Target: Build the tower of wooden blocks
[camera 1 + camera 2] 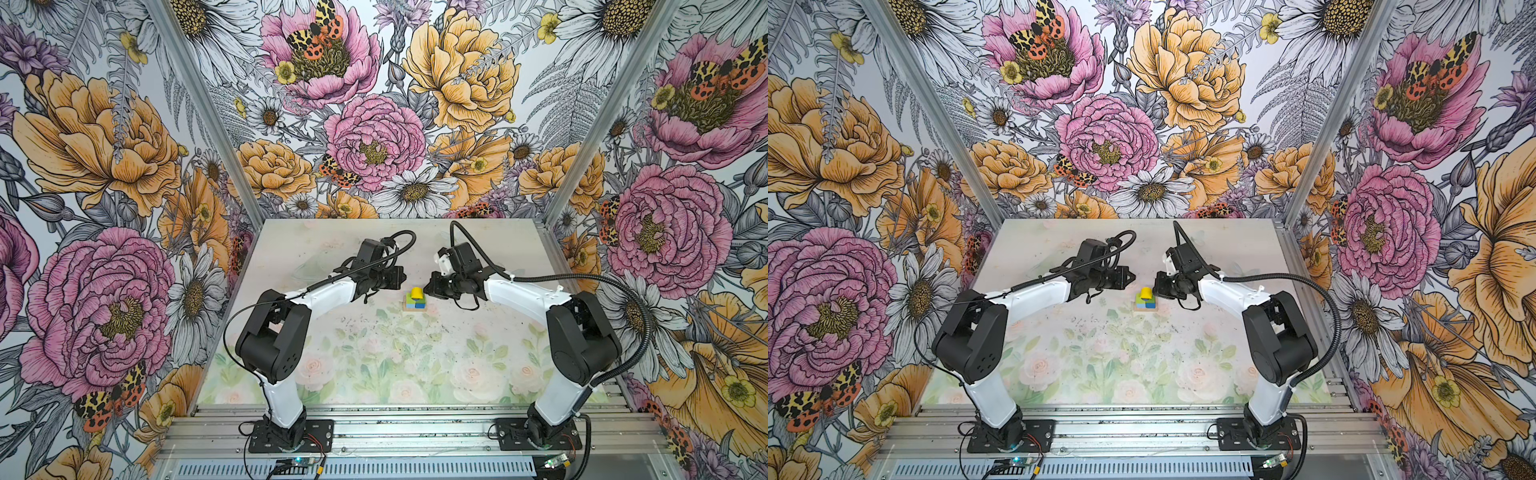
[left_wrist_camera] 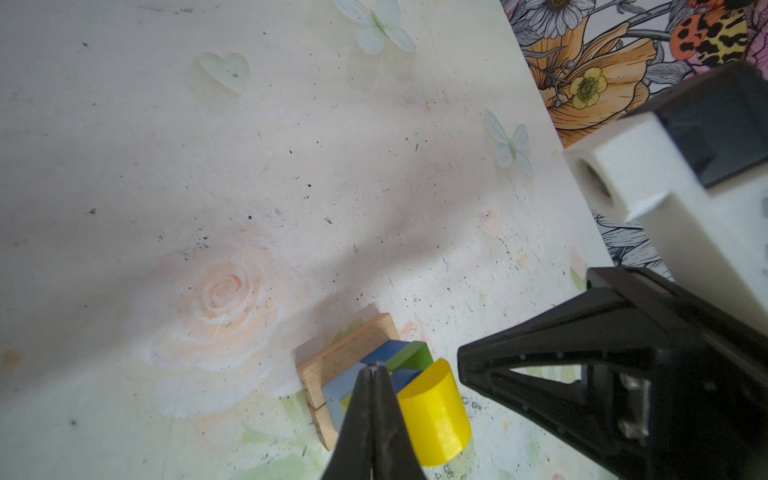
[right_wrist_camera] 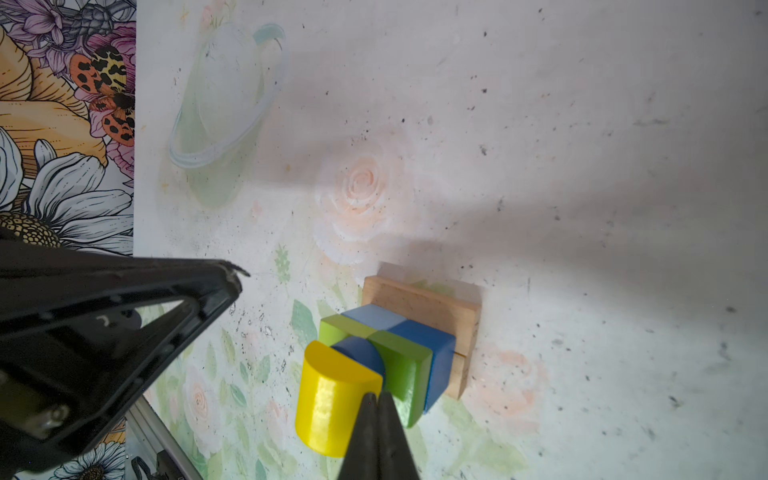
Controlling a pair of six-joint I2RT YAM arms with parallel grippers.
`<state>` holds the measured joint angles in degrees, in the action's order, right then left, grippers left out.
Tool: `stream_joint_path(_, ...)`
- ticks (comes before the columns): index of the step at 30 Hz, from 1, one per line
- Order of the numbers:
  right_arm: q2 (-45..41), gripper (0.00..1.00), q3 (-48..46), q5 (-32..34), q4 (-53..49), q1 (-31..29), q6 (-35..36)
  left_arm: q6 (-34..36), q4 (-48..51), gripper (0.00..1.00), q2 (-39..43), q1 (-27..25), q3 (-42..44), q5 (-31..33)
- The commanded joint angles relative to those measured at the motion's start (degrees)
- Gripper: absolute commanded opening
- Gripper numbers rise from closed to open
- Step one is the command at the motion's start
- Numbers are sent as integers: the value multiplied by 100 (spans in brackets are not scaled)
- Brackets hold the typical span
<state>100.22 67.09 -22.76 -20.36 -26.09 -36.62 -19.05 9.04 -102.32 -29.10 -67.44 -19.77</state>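
Note:
The wood block tower [image 1: 415, 300] [image 1: 1145, 300] stands mid-table between both grippers. Two tan bars [image 3: 419, 305] lie side by side as its base. On them sit a light blue cube [image 3: 376, 316], a dark blue cube [image 3: 424, 336] and two green cubes [image 3: 399, 349]. Above those come a blue cylinder [image 3: 359, 353] and, on top, the yellow half-round [image 3: 332, 399] [image 2: 432, 419]. My left gripper [image 2: 376, 368] [image 1: 402, 276] hovers shut and empty just left of the tower. Just right of it my right gripper [image 3: 376, 397] [image 1: 431, 284] is also shut and empty. Neither gripper touches the blocks.
The table [image 1: 374, 365] has a faded rose print. Floral walls close it in at the left, back and right. An aluminium rail [image 1: 415, 432] with both arm bases runs along the front edge.

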Motion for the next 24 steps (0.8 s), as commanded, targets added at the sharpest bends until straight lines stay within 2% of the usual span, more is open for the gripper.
stream_joint_path(1,102,0,188,-31,94,-52,-37,85,-78,0,186,39,90,114)
stream_joint_path(24,140,0,235,-26,84,-92,-39,107,-69,0,224,35,117,129)
